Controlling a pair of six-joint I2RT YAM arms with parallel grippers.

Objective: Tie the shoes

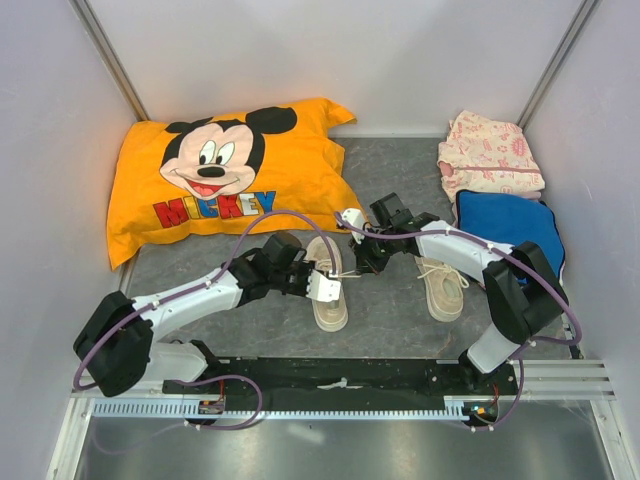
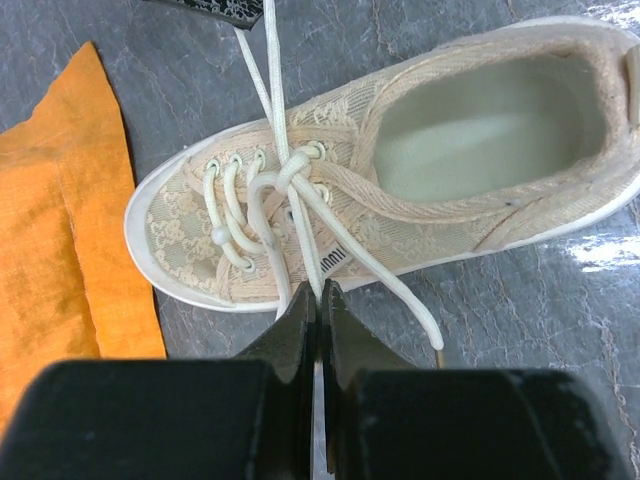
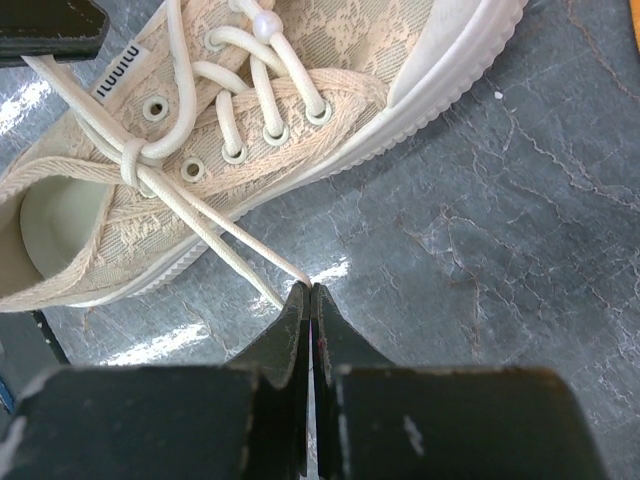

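The grey marbled table (image 1: 400,190) takes most of the top view. At its back left lies an orange Mickey pillow (image 1: 230,170). At the back right a folded pink floral cloth (image 1: 490,155) lies just behind a folded blue cloth (image 1: 505,225). The left arm (image 1: 190,295) and the right arm (image 1: 465,250) both reach toward the middle of the table.

There the first shoe (image 1: 331,310), a cream-beige sneaker with a lace-pattern upper, stands on its pale sole between the two grippers, its toe toward the pillow. The second shoe (image 1: 443,288) stands near it on the right side, partly under the right arm, with loose laces on top.

On the first shoe the white lace (image 2: 268,90) is crossed into a simple knot (image 2: 290,172) over the upper eyelets. From this knot two strands go away to one side, and others come down over the side of the shoe. One free lace end (image 2: 420,315) hangs over the sole edge onto the table.

The left gripper (image 2: 318,295) is pressed closed, pinching a strand of the white lace just beside the shoe. The right gripper (image 3: 310,292) is also pressed closed, clamping the ends of two strands that run straight from the knot to its tips, above the bare table near the shoe.
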